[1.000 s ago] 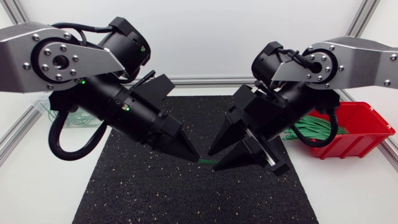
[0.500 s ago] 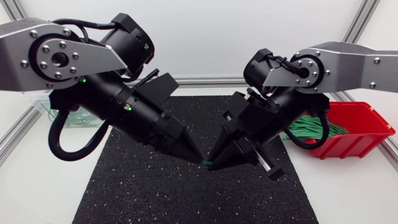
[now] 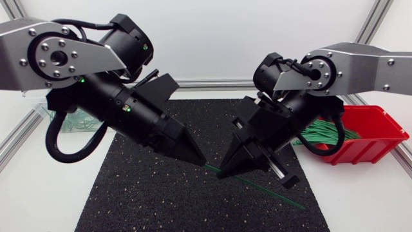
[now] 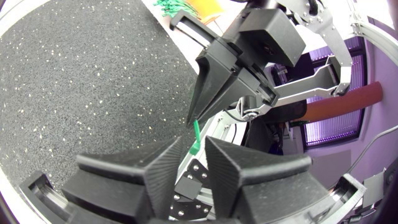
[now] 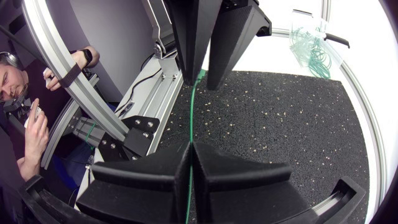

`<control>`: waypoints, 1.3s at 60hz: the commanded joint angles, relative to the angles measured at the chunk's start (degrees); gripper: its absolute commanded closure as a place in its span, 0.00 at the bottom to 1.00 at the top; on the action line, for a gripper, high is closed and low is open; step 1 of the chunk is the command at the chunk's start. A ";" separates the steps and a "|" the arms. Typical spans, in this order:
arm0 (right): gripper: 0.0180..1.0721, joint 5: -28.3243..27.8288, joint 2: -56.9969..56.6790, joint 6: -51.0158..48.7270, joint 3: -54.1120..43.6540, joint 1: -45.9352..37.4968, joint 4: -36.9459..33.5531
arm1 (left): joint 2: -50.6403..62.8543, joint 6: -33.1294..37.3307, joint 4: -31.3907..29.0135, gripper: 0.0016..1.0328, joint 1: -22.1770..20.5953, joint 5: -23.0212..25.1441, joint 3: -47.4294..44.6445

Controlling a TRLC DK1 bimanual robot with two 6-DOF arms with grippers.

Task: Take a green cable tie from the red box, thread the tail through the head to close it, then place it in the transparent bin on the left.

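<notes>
- Head view: my left gripper (image 3: 198,159) and right gripper (image 3: 225,173) face tip to tip above the black mat (image 3: 129,193). The green cable tie (image 3: 270,192) trails out behind the right fingers, raised, I judge, for threading.
- Left wrist view: the left fingers (image 4: 165,171) stand narrowly apart, with the tie's end between their tips, seemingly ungripped.
- Right wrist view: the right fingers (image 5: 155,177) are pressed together on the tie, which runs ahead to the left fingers.

Place: a robotics lab bench, by the look of it.
Frame: aluminium profile rails (image 3: 212,82) fence in a white table (image 3: 38,193).
Surface: black speckled mat (image 3: 161,193) laid across the middle.
Rig: left arm (image 3: 38,51) and right arm (image 3: 367,61), silver-grey, black-jointed, hanging over it.
Stock: red box (image 3: 373,145) heaped with green cable ties (image 3: 325,133).
</notes>
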 commanded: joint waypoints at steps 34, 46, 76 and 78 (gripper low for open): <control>0.95 -10.79 -2.96 24.40 3.57 -9.18 3.12 | -14.41 -23.63 57.08 0.04 6.24 2.33 -25.82; 0.95 -14.13 -6.82 39.70 -1.36 -8.30 16.74 | -15.64 -31.28 69.12 0.05 6.16 2.42 -29.42; 0.95 -12.90 -12.98 81.71 -20.08 -4.43 70.01 | -10.63 -36.02 78.79 0.04 8.09 5.14 -29.25; 0.95 -12.81 -12.63 82.15 -20.52 -4.52 70.71 | -10.11 -36.02 78.88 0.04 8.26 5.58 -29.16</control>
